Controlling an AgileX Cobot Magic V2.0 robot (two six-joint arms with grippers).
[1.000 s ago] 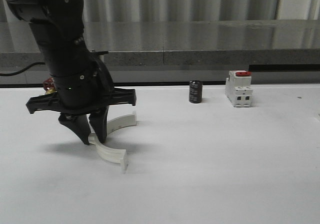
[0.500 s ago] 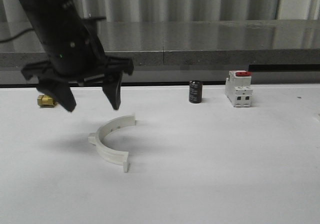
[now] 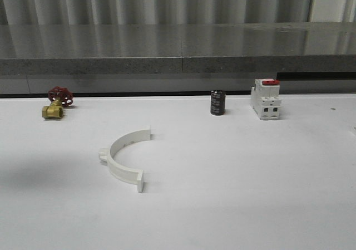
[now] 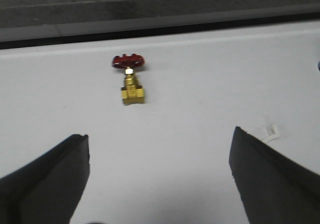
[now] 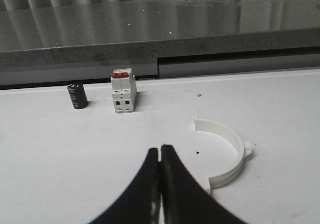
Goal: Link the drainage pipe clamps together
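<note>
One white half-ring drainage pipe clamp (image 3: pixel 113 160) lies flat on the white table, left of centre, with nothing touching it. In the left wrist view my left gripper (image 4: pixel 160 134) hangs open high above the table, nothing between its dark fingers (image 4: pixel 55 179); a small white end of that clamp (image 4: pixel 270 132) shows beside one finger. A second white half-ring clamp (image 5: pixel 235 166) lies on the table just beside my right gripper (image 5: pixel 160 146), which is shut on nothing and a little short of it.
A brass valve with a red handwheel (image 3: pixel 55 104) sits at the back left. A black cylinder (image 3: pixel 217 102) and a white breaker with a red top (image 3: pixel 265 99) stand at the back right. A grey ledge (image 3: pixel 183 60) runs behind the table.
My left gripper let go of the clamp, opened, and rose up and away to the upper left, out of the front view. The clamp stayed lying on the table.
</note>
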